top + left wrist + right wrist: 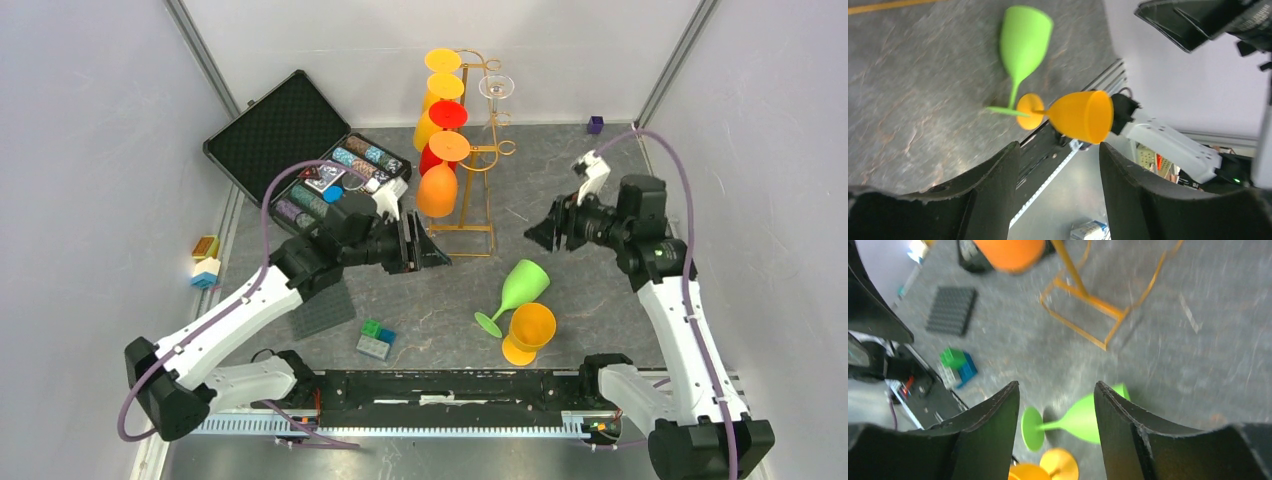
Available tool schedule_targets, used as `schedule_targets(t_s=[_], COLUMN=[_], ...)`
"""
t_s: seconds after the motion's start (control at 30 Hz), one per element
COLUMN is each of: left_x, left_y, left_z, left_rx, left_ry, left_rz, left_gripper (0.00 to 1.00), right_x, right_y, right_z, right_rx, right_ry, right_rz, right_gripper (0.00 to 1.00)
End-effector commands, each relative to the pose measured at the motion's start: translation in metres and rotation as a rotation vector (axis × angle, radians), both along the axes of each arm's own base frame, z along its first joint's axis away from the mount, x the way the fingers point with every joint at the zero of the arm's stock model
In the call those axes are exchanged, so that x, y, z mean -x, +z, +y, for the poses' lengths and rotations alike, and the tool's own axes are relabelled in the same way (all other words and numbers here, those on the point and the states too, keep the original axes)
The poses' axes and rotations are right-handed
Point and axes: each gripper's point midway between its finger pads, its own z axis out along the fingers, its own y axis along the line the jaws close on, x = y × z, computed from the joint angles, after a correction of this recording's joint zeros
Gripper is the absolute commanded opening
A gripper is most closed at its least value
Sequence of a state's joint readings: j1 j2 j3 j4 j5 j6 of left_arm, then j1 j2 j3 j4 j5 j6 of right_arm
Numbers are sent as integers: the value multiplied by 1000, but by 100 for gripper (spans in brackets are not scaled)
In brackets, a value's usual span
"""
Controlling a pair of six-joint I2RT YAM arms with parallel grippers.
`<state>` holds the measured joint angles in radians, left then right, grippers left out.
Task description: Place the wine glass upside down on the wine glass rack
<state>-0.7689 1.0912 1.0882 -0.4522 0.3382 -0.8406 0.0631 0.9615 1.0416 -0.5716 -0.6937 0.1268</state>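
The gold wire rack (478, 150) stands at the table's back middle with several coloured glasses hanging upside down on its left side and one clear glass (496, 87) on its right. A green wine glass (518, 290) lies on its side and an orange wine glass (528, 331) stands upright near the front middle; they also show in the left wrist view, green (1024, 42) and orange (1080, 116), and in the right wrist view, green (1083, 419). My left gripper (430, 250) is open and empty beside the rack's base. My right gripper (537, 231) is open and empty above the green glass.
An open black case of poker chips (300, 150) lies at the back left. A dark grid mat (322, 310) and small toy blocks (376, 340) lie front left. More blocks (205, 262) sit at the far left edge, a purple cube (595, 124) at the back right.
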Motion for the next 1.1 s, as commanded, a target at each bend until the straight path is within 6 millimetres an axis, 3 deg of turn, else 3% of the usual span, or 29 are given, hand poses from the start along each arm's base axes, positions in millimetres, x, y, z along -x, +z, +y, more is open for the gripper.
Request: schedule_targets(t_s=[0.0,0.13,0.37,0.47,0.67,0.87,1.07], left_x=[-7,-2,5,13,20,20,11], left_y=[-26,-61,-103,-108,-131,-156,-163], left_z=[-6,-20,-43,-53,-51,-66,-66], left_rx=[32,77,40,18,-135,-162,-218], left_ry=[48,36,-58,-168,-257,-209,-92], left_rz=[57,206,407,354,158,303,405], left_gripper=[65,66,72,72,75,71,73], right_x=[30,42,41,38,35,33,29], right_y=[-70,-95,-110,-112,-117,-118,-117], right_z=[-13,-14,-16,-17,-17,-22,-23], right_rx=[155,196,219,215,213,235,246], right_ry=[10,43,36,22,2,-18,-20], right_rz=[149,197,231,246,257,251,255], right_gripper=[61,61,61,62,64,65,65])
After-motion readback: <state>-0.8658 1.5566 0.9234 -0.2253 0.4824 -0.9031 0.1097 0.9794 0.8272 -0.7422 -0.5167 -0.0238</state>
